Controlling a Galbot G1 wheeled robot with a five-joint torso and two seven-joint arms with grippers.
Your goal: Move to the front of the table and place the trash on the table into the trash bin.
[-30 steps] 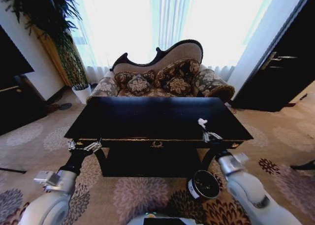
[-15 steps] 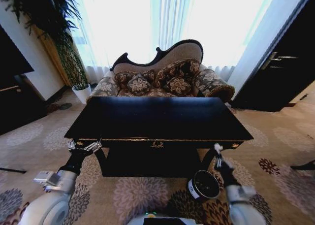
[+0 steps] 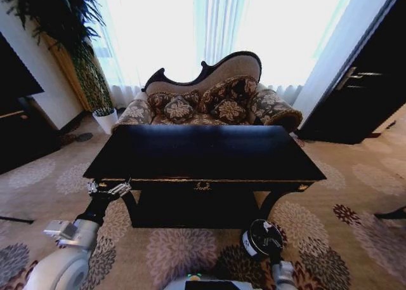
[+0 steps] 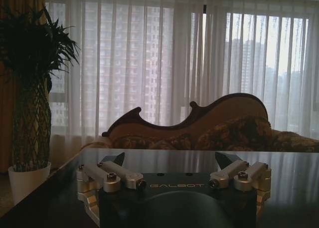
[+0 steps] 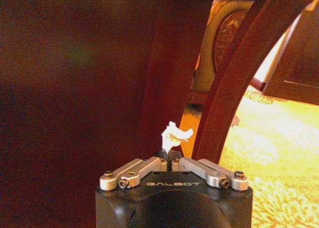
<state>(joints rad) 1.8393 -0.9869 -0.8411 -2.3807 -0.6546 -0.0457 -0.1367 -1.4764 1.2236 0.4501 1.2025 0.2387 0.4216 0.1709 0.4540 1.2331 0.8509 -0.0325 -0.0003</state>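
Note:
The glossy black table (image 3: 203,151) stands before me, its dark top (image 4: 164,160) stretching away under the left wrist. My left gripper (image 3: 109,188) hovers open at the table's front left corner, nothing between its fingers (image 4: 115,160). My right gripper (image 3: 273,231) is low, just above the rim of the black trash bin (image 3: 260,239) on the carpet in front of the table's right leg. It is shut on a white crumpled paper scrap (image 5: 174,134), a piece of the trash, which also shows as a white speck over the bin (image 3: 266,226).
A patterned sofa (image 3: 212,103) stands behind the table under bright curtained windows. A white planter pot (image 3: 105,120) with a tall plant is at the back left. The table's curved right leg (image 5: 234,83) is close beside the right gripper. Patterned carpet surrounds the table.
My right arm has come down from the table's front right edge to just over the bin, carrying the white scrap. The left arm has not moved.

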